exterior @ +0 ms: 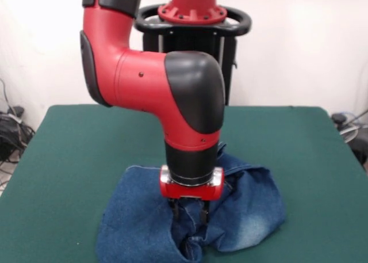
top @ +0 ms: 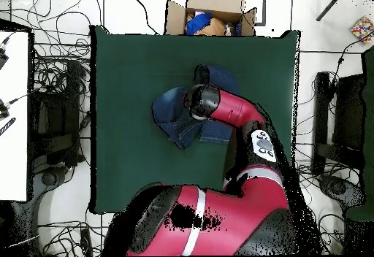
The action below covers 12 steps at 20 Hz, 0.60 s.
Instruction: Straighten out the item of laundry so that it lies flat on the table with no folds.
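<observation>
Jeans (exterior: 241,208): bunched in a folded heap near the middle of the green table (exterior: 75,159), directly under the gripper (exterior: 188,212). Fingers are fully open, dug into a central crease; no cloth is pinched.
</observation>
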Motion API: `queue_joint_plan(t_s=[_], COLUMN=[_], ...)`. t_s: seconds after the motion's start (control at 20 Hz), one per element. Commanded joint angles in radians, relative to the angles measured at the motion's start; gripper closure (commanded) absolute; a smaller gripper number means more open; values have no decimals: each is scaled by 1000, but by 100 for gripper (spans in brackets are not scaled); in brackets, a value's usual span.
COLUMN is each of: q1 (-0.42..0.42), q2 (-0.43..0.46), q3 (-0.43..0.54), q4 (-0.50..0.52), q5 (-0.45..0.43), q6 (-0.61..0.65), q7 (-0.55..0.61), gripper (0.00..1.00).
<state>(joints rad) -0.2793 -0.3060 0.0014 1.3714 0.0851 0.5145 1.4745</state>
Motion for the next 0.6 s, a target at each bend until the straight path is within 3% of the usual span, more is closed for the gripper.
queue_joint_plan(t_s=[0.05, 0.1, 0.15, 0.3, 0.6], q1=[-72, -79, -87, -91, -83], q2=[76, 74, 69, 64, 30], q3=[71, 80, 90, 95, 89], q4=[-32, -24, -8, 2, 38], q5=[-46, -48, -49, -55, -52], q6=[-46, -70, -103, -138, -72], q7=[45, 46, 61, 70, 79], gripper=[0, 0, 100, 100, 100])
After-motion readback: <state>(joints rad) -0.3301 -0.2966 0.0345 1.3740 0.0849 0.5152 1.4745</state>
